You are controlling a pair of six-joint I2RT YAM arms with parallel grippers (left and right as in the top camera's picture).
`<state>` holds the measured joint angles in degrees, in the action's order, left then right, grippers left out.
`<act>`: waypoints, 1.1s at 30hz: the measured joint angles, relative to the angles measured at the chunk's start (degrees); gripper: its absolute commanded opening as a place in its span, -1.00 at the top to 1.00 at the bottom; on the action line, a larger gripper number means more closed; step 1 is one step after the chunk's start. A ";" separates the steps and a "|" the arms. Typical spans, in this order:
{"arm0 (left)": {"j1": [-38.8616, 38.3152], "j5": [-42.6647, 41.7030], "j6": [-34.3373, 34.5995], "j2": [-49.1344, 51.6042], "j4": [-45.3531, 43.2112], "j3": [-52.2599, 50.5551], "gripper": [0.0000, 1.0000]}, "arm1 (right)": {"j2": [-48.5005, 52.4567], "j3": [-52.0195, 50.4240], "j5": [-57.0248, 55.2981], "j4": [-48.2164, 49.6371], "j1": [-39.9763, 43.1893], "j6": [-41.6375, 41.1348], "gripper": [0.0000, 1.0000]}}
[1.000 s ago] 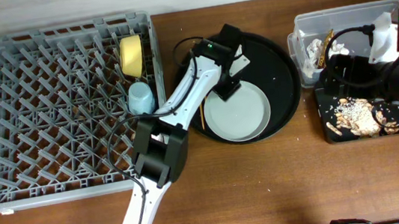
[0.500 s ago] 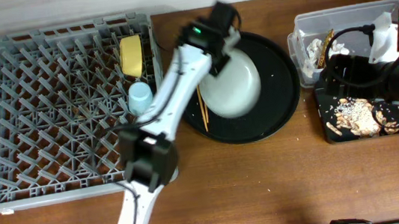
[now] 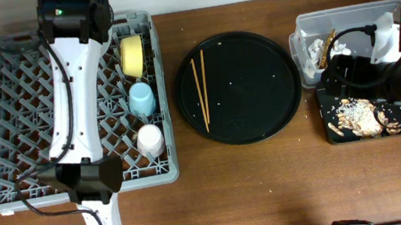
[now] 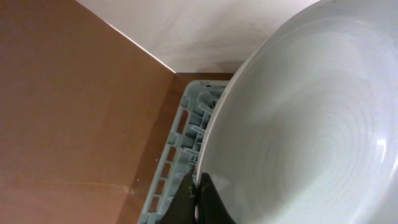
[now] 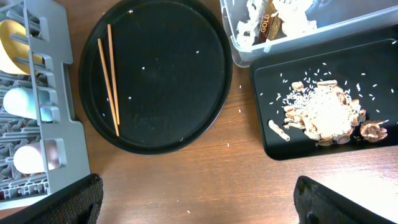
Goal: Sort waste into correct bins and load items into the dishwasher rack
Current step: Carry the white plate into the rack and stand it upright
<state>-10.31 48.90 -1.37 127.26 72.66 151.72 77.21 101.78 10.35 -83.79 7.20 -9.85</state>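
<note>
My left gripper [image 4: 198,186] is shut on the rim of the pale grey-green plate [image 4: 311,124], which it holds on edge above the far edge of the grey dishwasher rack [image 4: 180,155]. From overhead the left arm's wrist [image 3: 72,17] covers the plate. The rack [image 3: 4,112] holds a yellow bowl [image 3: 132,56], a blue cup [image 3: 141,99] and a pink-white cup [image 3: 151,141]. Two chopsticks [image 3: 200,90] lie on the round black tray [image 3: 258,83]. My right gripper [image 5: 199,202] hangs open over bare table. White napkins [image 5: 255,15] and a golden wrapper [image 5: 268,25] sit in the clear tub [image 3: 341,17].
Beige crumbs [image 5: 323,112] are piled in the shallow black tray [image 5: 273,143], beside the tub. The right arm [image 3: 377,69] hovers above both bins. A few stray crumbs dot the round tray and the table near it.
The left arm lifted the plate off the round tray and swung it left to the rack's far edge. The chopsticks and pink-white cup now show. The right arm stayed still.
</note>
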 measured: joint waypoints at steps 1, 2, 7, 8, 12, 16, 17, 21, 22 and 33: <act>0.04 0.02 0.28 0.68 -0.02 0.02 1.00 | 0.00 0.00 0.00 0.02 0.00 -0.02 -0.97; 0.04 0.02 0.59 1.46 -0.02 0.02 1.00 | 0.00 0.00 0.02 0.07 0.00 0.02 -0.97; 0.66 1.38 1.27 11.06 -1.36 -0.13 1.00 | 0.00 0.00 0.00 0.15 0.00 0.00 -0.97; 0.92 1.66 1.29 11.63 -1.38 -0.13 0.99 | 0.00 0.00 0.00 0.15 0.00 -0.02 -0.97; 1.68 3.82 2.75 11.93 -1.73 -0.13 1.00 | 0.00 0.00 0.00 0.11 0.00 -0.02 -0.97; 1.70 6.91 3.39 11.96 -2.71 -0.13 1.00 | 0.00 0.00 0.00 0.09 0.00 0.00 -0.97; 1.73 7.10 3.43 11.98 -2.95 -0.13 1.00 | 0.00 0.00 0.00 0.04 0.00 -0.02 -0.97; 1.70 5.70 3.89 12.07 -3.26 -0.13 1.00 | 0.00 0.00 0.00 0.00 0.00 0.02 -0.97; 1.70 5.05 4.02 12.52 -3.28 -0.13 1.00 | 0.00 0.00 0.00 -0.04 0.00 0.02 -0.97; 1.60 0.26 4.31 16.65 -1.75 0.00 -0.66 | 0.00 0.00 0.00 -0.09 0.00 0.02 -0.97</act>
<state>-8.71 49.17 2.94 143.92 70.91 151.72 77.21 101.78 10.35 -83.88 7.20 -9.82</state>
